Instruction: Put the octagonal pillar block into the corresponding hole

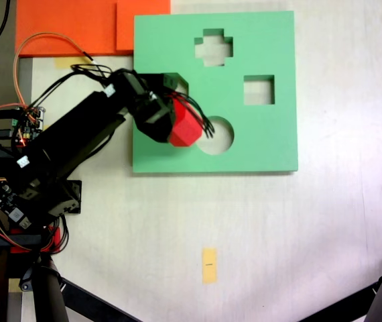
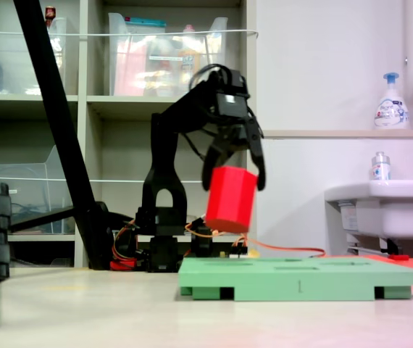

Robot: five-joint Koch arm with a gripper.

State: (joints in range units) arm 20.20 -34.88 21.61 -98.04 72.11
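The gripper (image 2: 234, 177) clamps the octagonal pillar block (image 2: 230, 199), a bright red foam prism with flat sides, tilted and held clear above the green foam board (image 2: 301, 279), near the board's left edge in the first exterior view.

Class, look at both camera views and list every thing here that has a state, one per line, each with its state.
Gripper: shut on the red octagonal block, raised.
Red octagonal block: held in the air, slightly tilted, clear of the board.
Green board: flat on the table.
Cross cutout: empty.
Square cutout: empty.
Round cutout: empty, partly hidden by the block.
Octagonal cutout: mostly hidden behind the gripper.
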